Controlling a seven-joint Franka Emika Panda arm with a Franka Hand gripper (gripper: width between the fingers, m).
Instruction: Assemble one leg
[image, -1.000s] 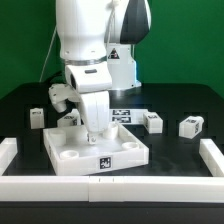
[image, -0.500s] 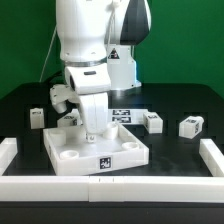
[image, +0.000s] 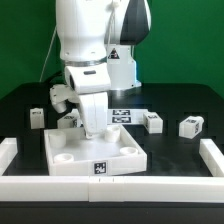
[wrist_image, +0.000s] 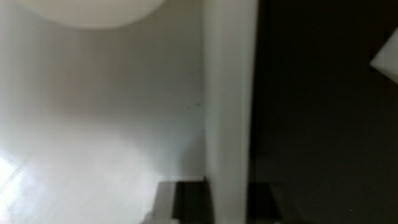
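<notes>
The large white tabletop (image: 70, 150) lies flat in the middle of the black table, sockets up. My gripper (image: 97, 133) stands straight down on its far rim. In the wrist view the two dark fingers (wrist_image: 192, 205) sit on either side of the tabletop's thin wall (wrist_image: 230, 120), shut on it. Four small white legs lie loose behind the tabletop: one at the exterior view's far left (image: 36, 117), one partly behind the arm (image: 68, 119), and two on the right (image: 153, 121) (image: 190, 126). None is held.
The marker board (image: 122, 112) lies behind the tabletop under the arm. A low white fence runs along the front (image: 110, 186), with ends at the left (image: 8, 150) and right (image: 212, 155). A round socket of the tabletop (wrist_image: 98, 10) shows in the wrist view.
The tabletop has shifted slightly toward the front fence and turned a little with the gripper on its rim. The legs have not moved.
</notes>
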